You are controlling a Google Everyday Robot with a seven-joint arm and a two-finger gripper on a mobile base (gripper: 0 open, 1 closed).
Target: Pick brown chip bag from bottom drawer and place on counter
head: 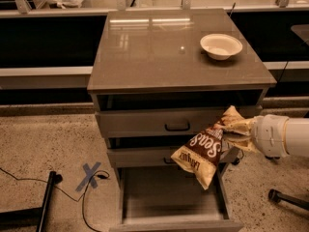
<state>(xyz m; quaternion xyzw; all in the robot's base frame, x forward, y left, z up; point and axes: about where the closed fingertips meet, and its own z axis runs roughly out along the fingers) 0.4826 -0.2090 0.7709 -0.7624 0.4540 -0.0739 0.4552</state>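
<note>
The brown chip bag [205, 151], dark brown with white lettering and tan-yellow ends, hangs tilted in the air in front of the two upper drawers. My gripper [234, 135] comes in from the right on a white arm and is shut on the bag's upper right end. The bottom drawer [171, 197] is pulled open below the bag, its flat grey floor bare. The counter [154, 52] is the glossy grey-brown top of the cabinet, above and behind the bag.
A white bowl [221, 45] sits at the counter's right rear. The two upper drawers with black handles [177, 126] are slightly open. A blue tape cross [91, 174], cables and a black stand foot [46, 197] lie on the floor at left. A chair wheel [275, 195] is at right.
</note>
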